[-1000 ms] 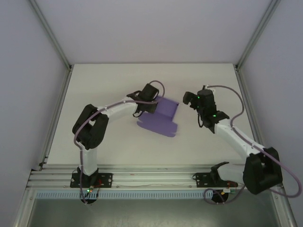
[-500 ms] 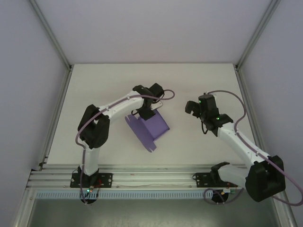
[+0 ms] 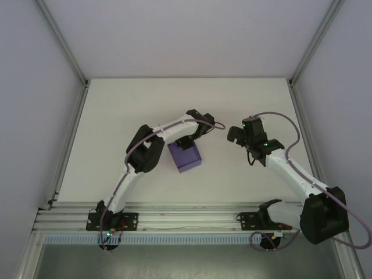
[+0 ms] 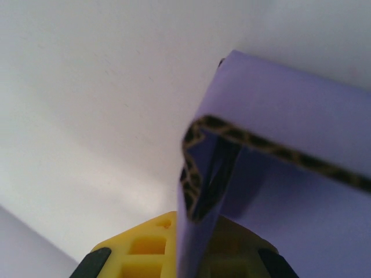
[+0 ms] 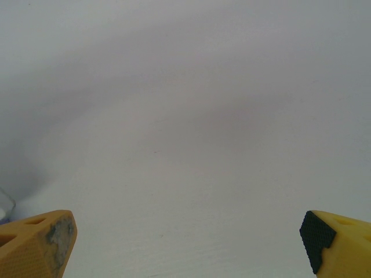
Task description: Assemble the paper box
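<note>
The left gripper [image 3: 188,141] is clamped on a wall of the box [image 3: 185,157], with the card edge pinched between its fingers [image 4: 145,252]. The box is a small folded shape near the centre of the bench [image 3: 116,116]. The right gripper [image 3: 235,134] is spread wide and holds nothing, well apart to the box's right.

paper box [image 3: 186,159] held in left jaws, right jaws nearby
</note>
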Tool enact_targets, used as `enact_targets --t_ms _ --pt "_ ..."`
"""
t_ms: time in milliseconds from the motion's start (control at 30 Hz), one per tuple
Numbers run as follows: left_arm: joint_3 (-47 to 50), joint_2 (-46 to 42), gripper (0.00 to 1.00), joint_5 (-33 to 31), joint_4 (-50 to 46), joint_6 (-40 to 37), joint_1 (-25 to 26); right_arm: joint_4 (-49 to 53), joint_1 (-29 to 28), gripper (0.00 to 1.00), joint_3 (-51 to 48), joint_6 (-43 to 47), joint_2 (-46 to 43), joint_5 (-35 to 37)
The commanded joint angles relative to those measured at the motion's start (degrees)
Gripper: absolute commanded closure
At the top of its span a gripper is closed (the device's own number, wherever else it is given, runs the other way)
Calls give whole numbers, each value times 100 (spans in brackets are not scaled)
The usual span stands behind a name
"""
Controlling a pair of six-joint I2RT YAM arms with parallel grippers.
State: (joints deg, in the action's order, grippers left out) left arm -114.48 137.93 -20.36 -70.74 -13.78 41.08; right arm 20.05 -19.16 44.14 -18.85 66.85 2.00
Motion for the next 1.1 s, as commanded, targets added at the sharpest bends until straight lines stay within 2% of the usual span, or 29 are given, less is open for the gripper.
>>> enact_targets --t_ms 0,133,233,433,500,633,867,1033,1067 --pt "187 744 100 -710 615 463 14 132 33 0 3 -40 -50 263" --pt "736 566 100 -613 1545 630 60 124 40 0 -39 -22 -58 310" --pt "984 308 100 -651 1894 630 96 175 34 0 -10 -4 -51 332" --pt "1205 -445 58 -456 2228 217 93 127 35 0 -12 -12 -253 58" --pt "1293 -698 50 -395 2292 59 90 129 41 0 -63 -13 -375 -21" --pt "1416 -1089 41 -348 2337 -265 91 142 37 0 -174 44 -657 -115" --pt "1672 -1795 32 299 2362 -748 93 102 48 0 -230 220 -910 -297" --pt "1737 -2275 27 483 2545 -709 69 85 69 0 -147 277 -972 -263" --pt "1721 -2416 19 560 2605 -607 52 89 83 0 -117 277 -976 -262"
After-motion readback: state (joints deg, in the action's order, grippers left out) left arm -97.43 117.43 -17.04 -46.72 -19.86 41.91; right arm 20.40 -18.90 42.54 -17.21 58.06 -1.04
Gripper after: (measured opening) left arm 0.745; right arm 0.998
